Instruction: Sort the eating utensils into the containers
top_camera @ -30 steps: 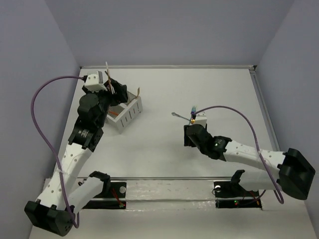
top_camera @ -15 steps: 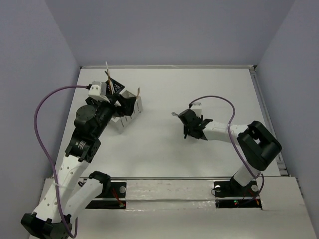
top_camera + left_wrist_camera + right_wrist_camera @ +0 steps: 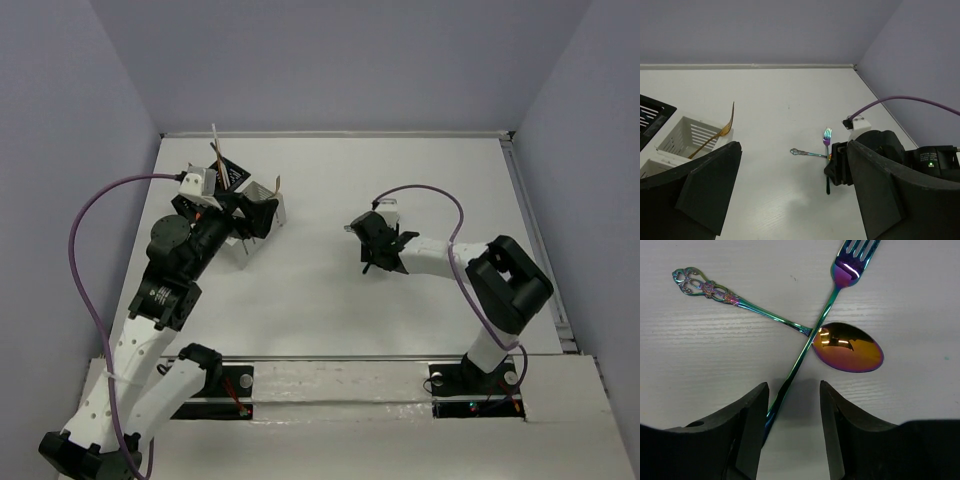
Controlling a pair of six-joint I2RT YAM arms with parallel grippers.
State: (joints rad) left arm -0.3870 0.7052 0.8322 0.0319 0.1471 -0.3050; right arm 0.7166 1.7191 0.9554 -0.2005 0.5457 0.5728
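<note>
Right pincer point(image 3: 792, 395), part-open, straddles fork point(image 3: 826, 307) crossing spoon point(image 3: 847, 346) mid-desk point(image 3: 320, 300), apparently for pickup; left pincer point(image 3: 792, 195) wide open, empty.

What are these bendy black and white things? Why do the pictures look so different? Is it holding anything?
They are two robot arms, bolted at the near edge of a table. One picture looks down on both arms from above. The other two come from small cameras on the wrists, so each shows its own dark fingers at the bottom.

The left gripper is wide open and empty. Near it is a white caddy with an orange fork leaning in it, and a black caddy is beside that.

The right gripper is low over a rainbow fork that crosses a rainbow spoon on the table. Its fingers sit either side of the fork's handle without squeezing it. So nothing is held.
</note>
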